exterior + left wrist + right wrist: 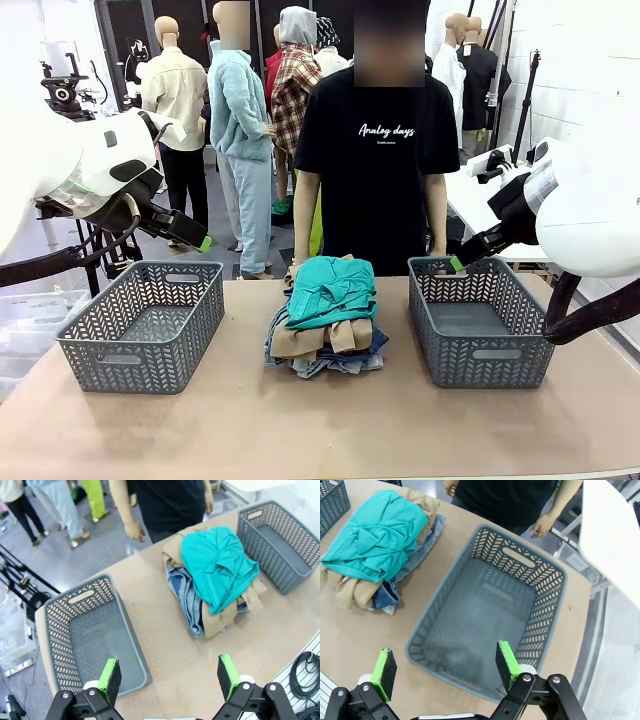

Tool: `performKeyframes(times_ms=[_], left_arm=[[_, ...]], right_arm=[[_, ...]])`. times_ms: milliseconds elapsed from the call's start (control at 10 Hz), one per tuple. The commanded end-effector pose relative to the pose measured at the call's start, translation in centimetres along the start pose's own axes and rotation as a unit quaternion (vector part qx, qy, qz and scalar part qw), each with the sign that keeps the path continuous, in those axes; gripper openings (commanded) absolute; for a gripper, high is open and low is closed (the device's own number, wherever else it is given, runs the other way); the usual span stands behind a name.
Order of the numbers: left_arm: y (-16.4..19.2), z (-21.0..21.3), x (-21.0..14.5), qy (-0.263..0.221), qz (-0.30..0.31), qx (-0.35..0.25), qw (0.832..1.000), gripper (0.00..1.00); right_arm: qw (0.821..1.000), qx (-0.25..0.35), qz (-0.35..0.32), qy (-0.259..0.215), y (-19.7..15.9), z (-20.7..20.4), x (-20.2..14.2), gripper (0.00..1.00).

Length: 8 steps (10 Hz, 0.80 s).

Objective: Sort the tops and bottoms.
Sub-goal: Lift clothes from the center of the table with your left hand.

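A pile of garments lies in the middle of the table between two baskets. On top is a teal-green top [330, 290] [217, 567] [375, 535], with a tan top [320, 338] [220, 622] [345, 592] under it. Blue denim bottoms [330, 364] [187, 597] [417, 555] are at the base. My left gripper [203, 242] [168, 680] hangs open high over the near rim of the left basket, holding nothing. Over the right basket my right gripper [457, 263] [445, 672] is raised, open and empty.
Grey lattice baskets stand on the left [75, 345] [50, 630] and right [540, 350] [435, 615] of the pile, both with nothing in them. A person in a black T-shirt stands at the far edge, hands [134, 530] [542, 527] hanging down. A white table [615, 540] stands to the right.
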State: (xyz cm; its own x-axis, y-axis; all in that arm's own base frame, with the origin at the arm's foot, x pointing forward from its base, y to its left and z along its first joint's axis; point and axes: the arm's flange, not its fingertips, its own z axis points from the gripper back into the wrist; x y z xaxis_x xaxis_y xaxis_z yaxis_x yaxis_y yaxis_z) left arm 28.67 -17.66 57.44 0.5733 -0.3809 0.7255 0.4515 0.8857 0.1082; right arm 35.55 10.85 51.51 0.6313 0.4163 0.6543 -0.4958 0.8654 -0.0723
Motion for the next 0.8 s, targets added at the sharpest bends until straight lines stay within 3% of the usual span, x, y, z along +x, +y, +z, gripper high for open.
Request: performKeyframes(times_ms=[0,700], left_arm=[[0.09,-0.04,-0.01,0.0,-0.005,-0.006,1.0,1.0],[0.09,-0.04,-0.01,0.0,-0.005,-0.006,1.0,1.0]], right_arm=[[1.0,0.003,0.0,0.001,-0.06,-0.34,-0.04,1.0],[1.0,0.003,0.0,0.001,-0.06,-0.34,-0.04,1.0]])
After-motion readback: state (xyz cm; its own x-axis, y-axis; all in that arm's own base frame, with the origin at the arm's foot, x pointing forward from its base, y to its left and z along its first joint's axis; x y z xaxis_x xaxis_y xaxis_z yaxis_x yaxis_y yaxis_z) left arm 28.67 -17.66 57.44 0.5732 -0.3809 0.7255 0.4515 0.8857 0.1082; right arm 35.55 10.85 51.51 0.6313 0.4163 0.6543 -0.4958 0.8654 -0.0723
